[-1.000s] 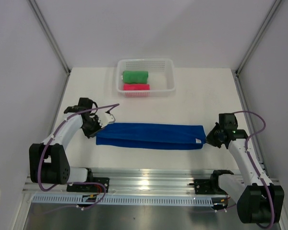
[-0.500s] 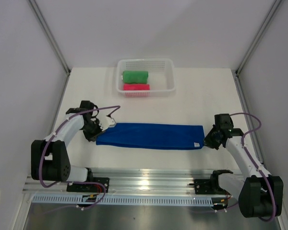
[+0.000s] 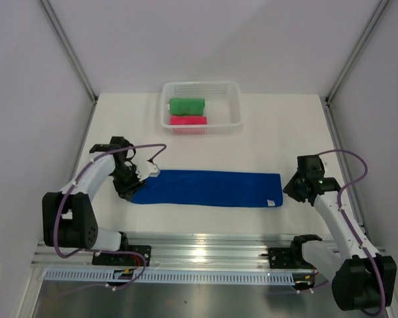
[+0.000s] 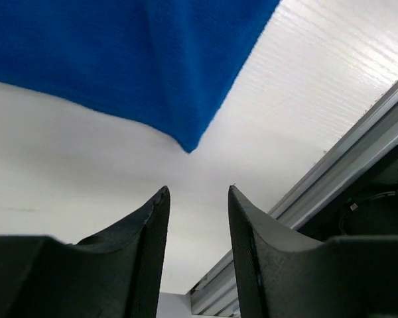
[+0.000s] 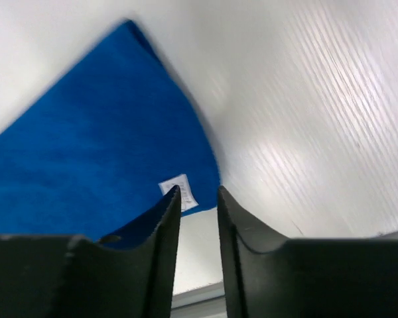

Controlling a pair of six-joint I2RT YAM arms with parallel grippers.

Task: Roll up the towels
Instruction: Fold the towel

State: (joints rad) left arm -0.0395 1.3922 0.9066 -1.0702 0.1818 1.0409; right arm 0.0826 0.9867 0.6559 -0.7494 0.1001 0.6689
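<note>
Towel [image 3: 205,189] flat — corners just beyond fingers [image 4: 146,228]

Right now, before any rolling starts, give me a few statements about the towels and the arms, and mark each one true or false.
1. The blue towel lies flat and unrolled on the table. True.
2. The green towel and the pink towel sit rolled up inside the basket. True.
3. The left arm's jaws are clamped on the blue towel. False: they stand open over bare table, with the towel's corner just ahead of them.
4. The white tag is at the towel's left end. False: it is at the right end, by the right arm's jaws.
5. The basket stands at the near edge, between the arm bases. False: it stands at the far edge.
</note>
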